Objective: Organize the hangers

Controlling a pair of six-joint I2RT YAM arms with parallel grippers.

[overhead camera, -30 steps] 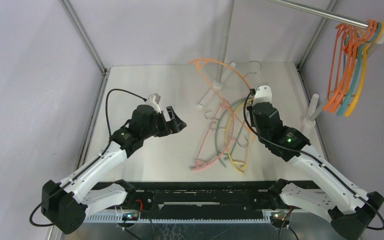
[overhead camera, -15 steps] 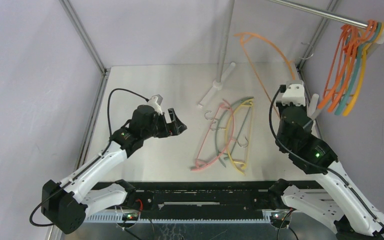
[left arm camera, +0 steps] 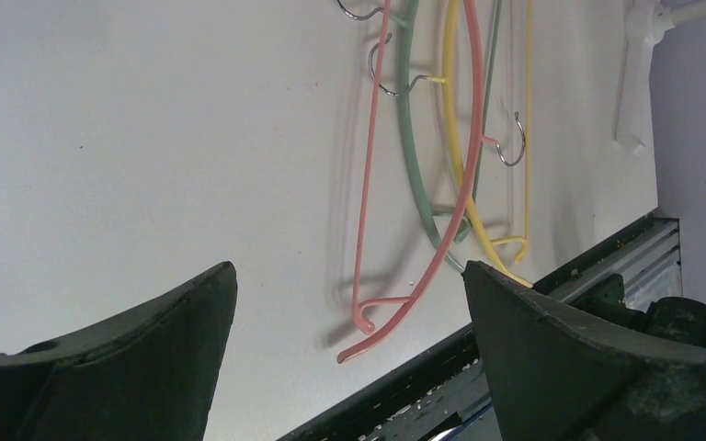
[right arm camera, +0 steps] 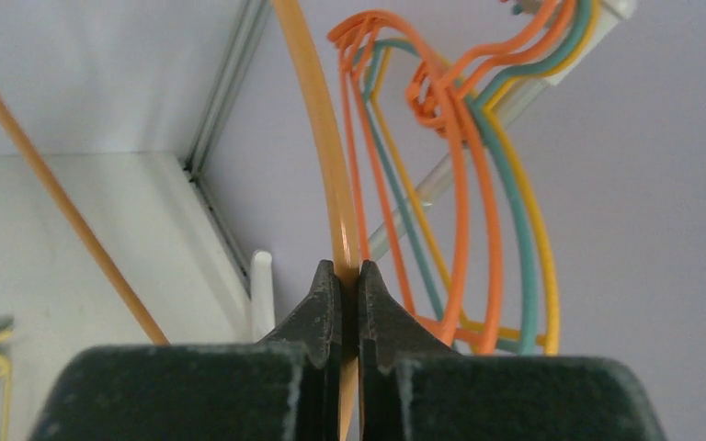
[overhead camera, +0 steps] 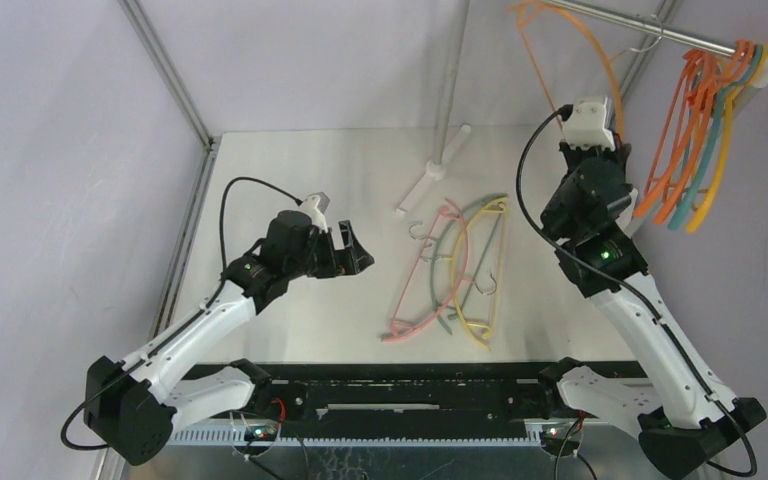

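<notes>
Top external view: orange hanger held up beside the rail

A thin orange hanger [right arm camera: 324,138] with a curved bow is up in the air at the back right. It is just left of a bunch of hung hangers [overhead camera: 702,100] in orange, teal and yellow on the steel rail [overhead camera: 640,22]. 3 more lie overlapped on the worktop [overhead camera: 290,160] between the arms: a pink hanger [left arm camera: 368,184], a green hanger [left arm camera: 410,156] and a yellow hanger [left arm camera: 452,156].

The frame cuts off the orange hanger's top edge, and whether its wire hook touches the rail cannot be made out. The hung bunch overlaps too much to count.

The right arm reaches high, its right tool [right arm camera: 349,276] pinched tight on the orange hanger's rim. The left arm stretches low over the worktop. Its left tool [left arm camera: 347,271] is spread wide with nothing between the fingers, near the pink hanger's end.
</notes>
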